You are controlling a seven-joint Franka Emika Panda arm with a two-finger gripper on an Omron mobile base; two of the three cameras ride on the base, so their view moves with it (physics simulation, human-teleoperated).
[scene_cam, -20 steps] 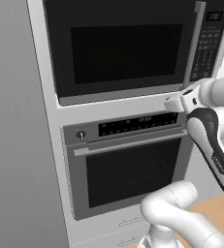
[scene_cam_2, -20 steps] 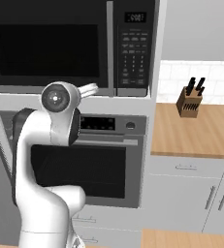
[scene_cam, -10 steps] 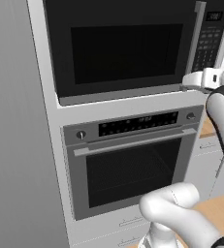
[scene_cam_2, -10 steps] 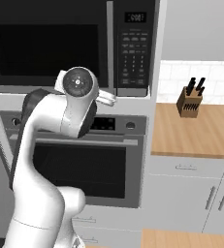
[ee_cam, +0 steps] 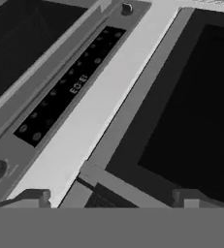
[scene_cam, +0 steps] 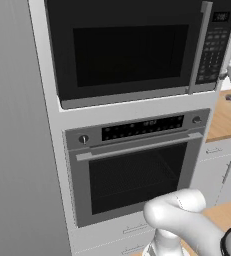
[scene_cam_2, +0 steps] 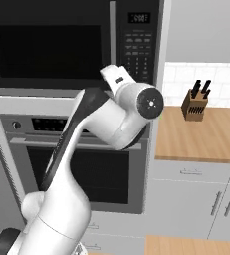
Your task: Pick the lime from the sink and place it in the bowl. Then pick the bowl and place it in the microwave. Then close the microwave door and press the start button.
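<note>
I have the microwave [scene_cam: 137,47] in front of me, built into the tall cabinet above the oven [scene_cam: 137,165], and the microwave door [scene_cam: 129,50] looks flush and closed, with its vertical silver bar handle [scene_cam: 198,47] just left of the keypad panel [scene_cam: 214,45]. My judgement is that only the start button is left. In the hand view my gripper [ee_cam: 112,196] is rolled sideways and close to the cabinet front, the two dark fingertips [ee_cam: 33,197] standing apart with nothing between them, so it is released and empty. It faces the white strip between the oven's control band and the bottom corner of the microwave door. The door should be stiff and hinged, swinging as one rigid slab, and the bar handle is the place to take hold if it needs reseating. The keypad buttons are flat, hard and shallow, so I judge a light, square press with one fingertip will do, and a glancing one may slide off. The microwave's small display [scene_cam_2: 138,18] and the oven's strip show digits too blurred to read. A knife block [scene_cam_2: 195,103] stands on the counter [scene_cam_2: 201,134] to the right.
</note>
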